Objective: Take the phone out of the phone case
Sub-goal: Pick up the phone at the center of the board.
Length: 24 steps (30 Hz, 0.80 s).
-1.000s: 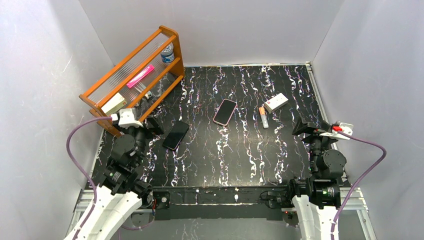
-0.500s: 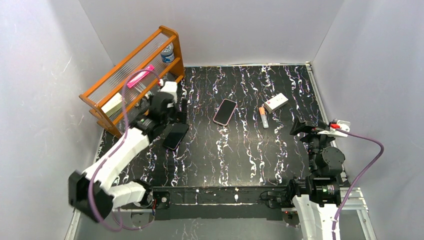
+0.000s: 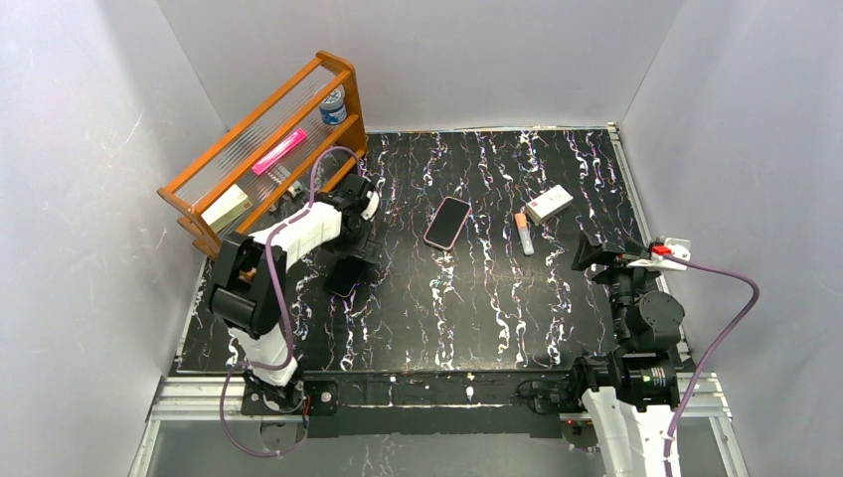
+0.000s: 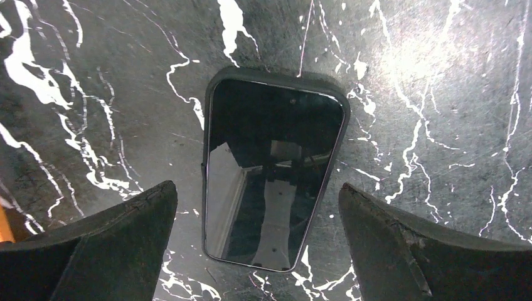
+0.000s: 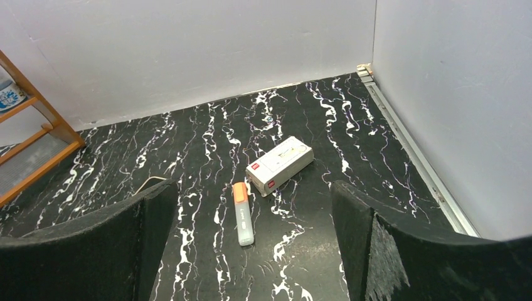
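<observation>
A black phone in a dark case (image 4: 270,169) lies face up on the black marbled table (image 3: 477,298). In the top view it (image 3: 341,280) is partly hidden under my left gripper (image 3: 358,250). My left gripper (image 4: 257,251) is open and hovers just above the phone's near end, one finger on each side, not touching it. A second phone in a pink case (image 3: 447,222) lies at the table's middle. My right gripper (image 3: 596,253) is open and empty at the right side, far from both phones; it also shows in the right wrist view (image 5: 251,244).
A wooden rack (image 3: 268,149) with small items stands at the back left, close to my left arm. A white box (image 3: 549,204) (image 5: 279,164) and an orange-capped marker (image 3: 523,234) (image 5: 243,213) lie at the right middle. White walls enclose the table.
My left arm has swung out from its folded pose at the near left and now reaches over the black phone. The right arm has barely moved.
</observation>
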Each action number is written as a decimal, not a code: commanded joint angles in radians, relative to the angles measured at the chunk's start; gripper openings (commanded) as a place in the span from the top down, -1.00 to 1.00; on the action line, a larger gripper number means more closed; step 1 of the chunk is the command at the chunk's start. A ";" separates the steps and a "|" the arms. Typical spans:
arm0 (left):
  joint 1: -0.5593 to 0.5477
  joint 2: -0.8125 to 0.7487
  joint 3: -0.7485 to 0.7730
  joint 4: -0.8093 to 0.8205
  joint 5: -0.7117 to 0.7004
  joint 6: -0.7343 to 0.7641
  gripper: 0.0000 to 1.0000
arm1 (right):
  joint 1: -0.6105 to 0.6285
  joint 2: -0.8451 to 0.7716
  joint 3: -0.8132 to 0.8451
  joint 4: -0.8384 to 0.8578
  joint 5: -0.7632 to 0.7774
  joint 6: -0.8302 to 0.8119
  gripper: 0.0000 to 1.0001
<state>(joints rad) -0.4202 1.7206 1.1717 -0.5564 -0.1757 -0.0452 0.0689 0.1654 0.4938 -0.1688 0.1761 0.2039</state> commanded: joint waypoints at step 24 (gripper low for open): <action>0.030 0.133 -0.049 -0.008 0.190 0.024 -0.84 | 0.045 0.042 0.048 0.012 -0.086 -0.012 -0.97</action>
<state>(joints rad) -0.3420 1.8126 1.1637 -0.5316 0.0017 0.0082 0.1066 0.1749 0.4946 -0.1696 0.1448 0.2035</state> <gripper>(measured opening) 0.953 0.985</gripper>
